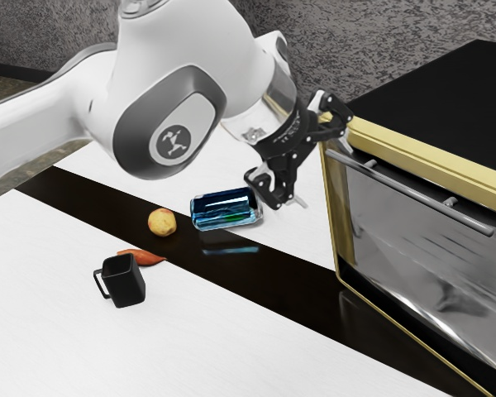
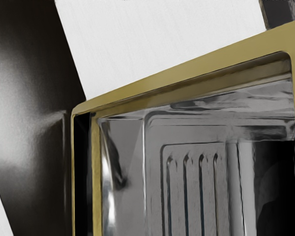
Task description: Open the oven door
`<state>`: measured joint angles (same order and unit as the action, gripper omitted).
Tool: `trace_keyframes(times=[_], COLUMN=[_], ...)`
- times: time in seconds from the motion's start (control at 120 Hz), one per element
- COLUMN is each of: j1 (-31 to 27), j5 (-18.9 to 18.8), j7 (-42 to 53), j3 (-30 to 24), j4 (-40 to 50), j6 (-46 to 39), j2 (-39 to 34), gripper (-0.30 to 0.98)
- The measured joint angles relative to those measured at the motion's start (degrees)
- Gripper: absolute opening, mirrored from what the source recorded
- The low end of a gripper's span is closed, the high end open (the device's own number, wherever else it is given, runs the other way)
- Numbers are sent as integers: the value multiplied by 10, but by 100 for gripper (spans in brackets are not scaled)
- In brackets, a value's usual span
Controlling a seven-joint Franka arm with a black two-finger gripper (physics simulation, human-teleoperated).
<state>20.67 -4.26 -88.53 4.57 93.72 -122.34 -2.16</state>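
Had the pincer [image 1: 326,176] wide open, with both fingers [image 1: 297,201] well apart and nothing held between. Hung very near one end of the long handle [image 1: 409,193], but could not tell if touching. From there, saw the handle go away toward the exterior view's right, slanting down in that view, along the top of the oven door [image 1: 430,273]. So had one end of the handle close by, and the middle and other end farther on. Seemed to have the open pincer set more across the handle than along. Looked to need a small move toward the middle, then a squeeze from two sides, then a pull away from the oven [image 1: 467,87]. Might slip off if squeezed right at the end. Farther on, saw the door up against the oven, shut or nearly so.
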Motion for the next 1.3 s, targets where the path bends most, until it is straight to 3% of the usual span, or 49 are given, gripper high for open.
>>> trace_keyframes(times=[0.533,0.675,0.892,0.958,1.025,1.075,1.125,1.167,1.242,1.3], j1=[-12,-16,-108,-165,-248,-304,-343,-344,-292,-271], j5=[12,16,27,48,94,116,116,111,105,72], j7=[39,41,38,37,39,48,62,70,74,98], j3=[-3,-5,-92,-143,-212,-218,-197,-158,-108,-98], j4=[24,150,384,445,493,403,222,117,69,69], j6=[-1,-16,-62,-71,-69,-20,70,144,243,296], j2=[1,-91,-298,-376,-484,-471,-365,-282,-225,-215], gripper=[68,68,68,68,68,68,68,68,68,69])
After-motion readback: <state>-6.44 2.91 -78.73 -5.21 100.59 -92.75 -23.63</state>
